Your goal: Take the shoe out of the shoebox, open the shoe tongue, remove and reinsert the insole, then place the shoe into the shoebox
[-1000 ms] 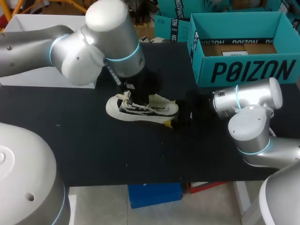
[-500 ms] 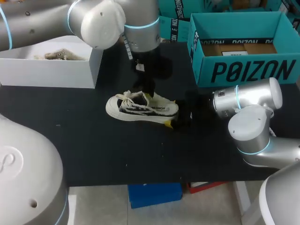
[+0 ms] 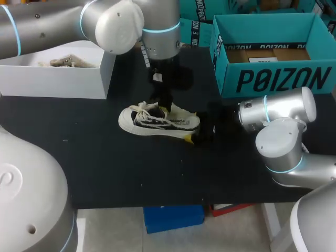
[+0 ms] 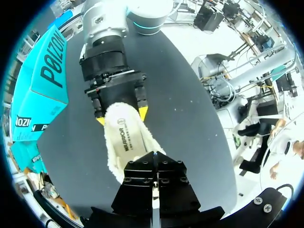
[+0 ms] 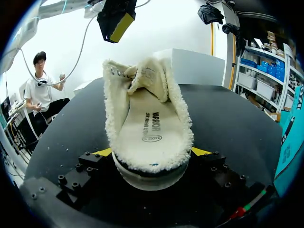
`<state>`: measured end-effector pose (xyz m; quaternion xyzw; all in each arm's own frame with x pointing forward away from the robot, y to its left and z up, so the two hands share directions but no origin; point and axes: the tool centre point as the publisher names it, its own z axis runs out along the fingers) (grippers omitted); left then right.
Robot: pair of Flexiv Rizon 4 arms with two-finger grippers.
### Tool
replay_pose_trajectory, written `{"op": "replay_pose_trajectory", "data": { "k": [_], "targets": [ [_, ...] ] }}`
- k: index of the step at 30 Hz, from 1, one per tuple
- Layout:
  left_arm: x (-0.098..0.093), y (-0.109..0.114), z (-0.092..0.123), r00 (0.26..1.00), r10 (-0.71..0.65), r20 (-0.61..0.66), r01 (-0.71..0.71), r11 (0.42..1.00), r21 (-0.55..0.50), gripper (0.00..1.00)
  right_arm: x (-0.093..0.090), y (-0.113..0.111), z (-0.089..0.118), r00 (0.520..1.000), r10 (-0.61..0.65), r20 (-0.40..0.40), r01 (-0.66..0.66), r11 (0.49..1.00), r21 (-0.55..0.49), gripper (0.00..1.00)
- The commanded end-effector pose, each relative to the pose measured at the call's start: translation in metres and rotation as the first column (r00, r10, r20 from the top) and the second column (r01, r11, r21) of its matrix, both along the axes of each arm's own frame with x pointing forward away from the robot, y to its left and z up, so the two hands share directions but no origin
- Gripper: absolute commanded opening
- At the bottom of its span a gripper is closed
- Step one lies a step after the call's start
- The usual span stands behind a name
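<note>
A: Logging position first. Finding the shoe (image 3: 157, 119) out of the shoebox (image 3: 273, 79), standing on its sole near the middle of the bench (image 3: 105, 173). Placing the shoebox at the far right corner, open, showing only its cardboard floor.

B: Checking fingers. Reading the right gripper (image 5: 152, 153) as clamping the heel, one yellow tip pressing on each side. Reading the left gripper (image 3: 164, 106) as hanging just above the tongue end of the shoe, apart from it, fingers drawn narrow and gripping nothing.

A: Marking the take-out step as done. Seeing the tongue (image 5: 147, 78) folded forward toward the toe, so judging that step done or nearly so.

B: Seeing the insole (image 5: 149, 124) lying flat inside the shoe. Not managing to tell whether already out and back, or not yet lifted.

A: Counting as left, at the least, returning the shoe to the shoebox. Possibly the whole insole cycle too.

B: Also noting a white box (image 3: 58, 81) along the far left edge, well apart from the shoe.
</note>
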<state>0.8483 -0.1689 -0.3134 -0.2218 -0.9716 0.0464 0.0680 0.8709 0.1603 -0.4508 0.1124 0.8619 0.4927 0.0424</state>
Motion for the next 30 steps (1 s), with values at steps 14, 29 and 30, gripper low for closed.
{"op": "replay_pose_trajectory", "data": {
  "k": [14,29,30],
  "targets": [
    [0.022,-0.001,-0.024,0.988,0.059,-0.143,-0.053,0.998,0.044,0.0,0.0,0.004,-0.006,1.0,-0.002,-0.002,0.002,1.0,-0.004,0.0],
    [0.014,-0.003,-0.023,0.988,0.069,-0.135,-0.065,0.997,0.032,0.0,0.0,0.004,-0.006,1.0,-0.002,-0.002,0.002,1.0,-0.004,0.0],
    [0.014,-0.003,-0.023,0.988,0.069,-0.135,-0.065,0.997,0.032,0.0,0.0,0.004,-0.006,1.0,-0.002,-0.002,0.002,1.0,-0.004,0.0]
  ]
}}
